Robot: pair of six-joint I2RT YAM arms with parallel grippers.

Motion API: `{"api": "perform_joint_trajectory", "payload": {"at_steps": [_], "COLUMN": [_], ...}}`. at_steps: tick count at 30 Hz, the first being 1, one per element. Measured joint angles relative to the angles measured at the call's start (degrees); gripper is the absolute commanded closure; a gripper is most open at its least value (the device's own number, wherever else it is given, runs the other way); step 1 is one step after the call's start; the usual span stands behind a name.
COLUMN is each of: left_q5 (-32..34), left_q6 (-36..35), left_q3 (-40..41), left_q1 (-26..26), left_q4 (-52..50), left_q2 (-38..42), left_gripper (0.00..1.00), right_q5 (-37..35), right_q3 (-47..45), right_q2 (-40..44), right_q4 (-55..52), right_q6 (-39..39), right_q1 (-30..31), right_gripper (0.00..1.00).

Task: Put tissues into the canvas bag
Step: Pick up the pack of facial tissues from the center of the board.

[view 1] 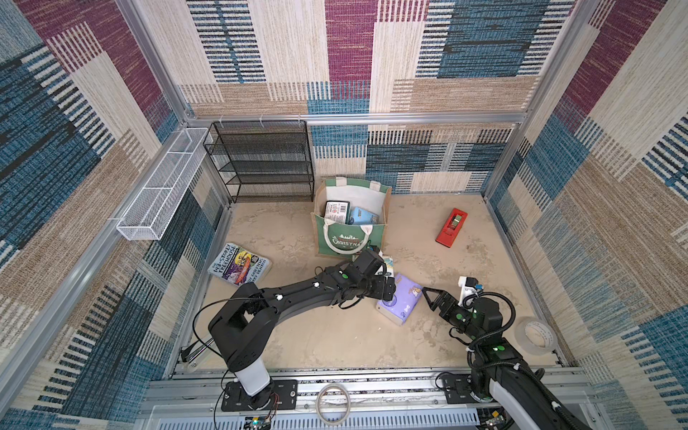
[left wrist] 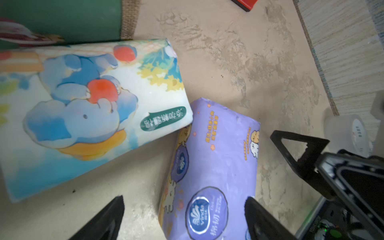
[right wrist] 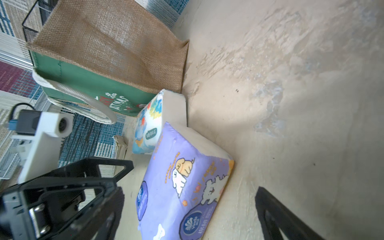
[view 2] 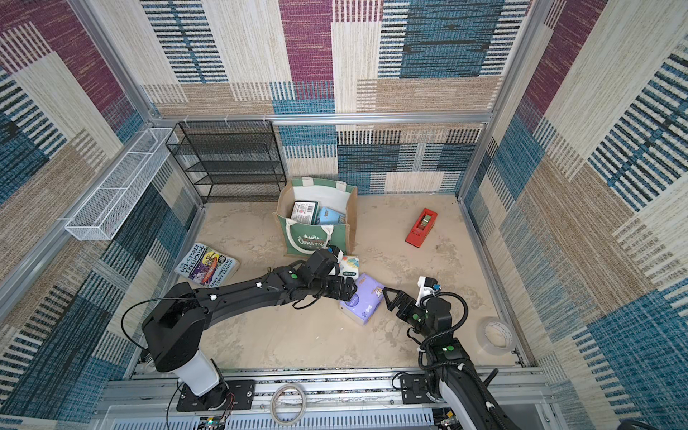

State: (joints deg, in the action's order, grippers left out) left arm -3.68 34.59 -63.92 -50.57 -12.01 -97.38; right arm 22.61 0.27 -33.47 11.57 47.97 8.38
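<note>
Lilac tissue pack (left wrist: 214,155) lies between the left claw's (left wrist: 184,200) spread jaws; right claw (right wrist: 188,194), also released, beside it.

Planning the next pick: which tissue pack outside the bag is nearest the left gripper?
The lilac pack, straddled by the left gripper; the elephant pack lies beside the bag.

This is looking like a robotics lab test cell: aluminium frame posts (view 1: 154,63) are framing carpet-print wall panels (view 1: 350,41) around a sand-coloured bench (view 1: 335,335). A left arm (view 1: 298,294) and a right arm (view 1: 499,357) are sitting bolted to a slotted metal rail (view 1: 391,387) at the front, where a tape roll (view 1: 319,407) is lying loose.
</note>
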Motion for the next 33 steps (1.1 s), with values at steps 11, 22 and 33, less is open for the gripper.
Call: {"api": "perform_joint_trajectory", "payload": {"at_steps": [11, 22, 33], "left_q5": [-1.6, -7.0, -10.4], "left_q6": [0.9, 1.9, 5.7], "left_q3": [0.5, 0.5, 2.5], "left_q1": [1.4, 1.5, 2.1], "left_q4": [0.9, 2.5, 5.7], "left_q2": [0.0, -2.5, -3.5], "left_gripper": [0.06, 0.12, 0.22], "right_q5": [4.3, 10.3, 15.8], "right_q3": [0.0, 0.4, 0.4], "right_q2": [-6.7, -24.1, -34.6], "right_q4": [6.0, 15.2, 26.1], "right_q6": [1.0, -0.3, 1.7], "right_q1": [-0.5, -0.6, -0.6], "right_gripper": [0.00, 0.09, 0.15]}}
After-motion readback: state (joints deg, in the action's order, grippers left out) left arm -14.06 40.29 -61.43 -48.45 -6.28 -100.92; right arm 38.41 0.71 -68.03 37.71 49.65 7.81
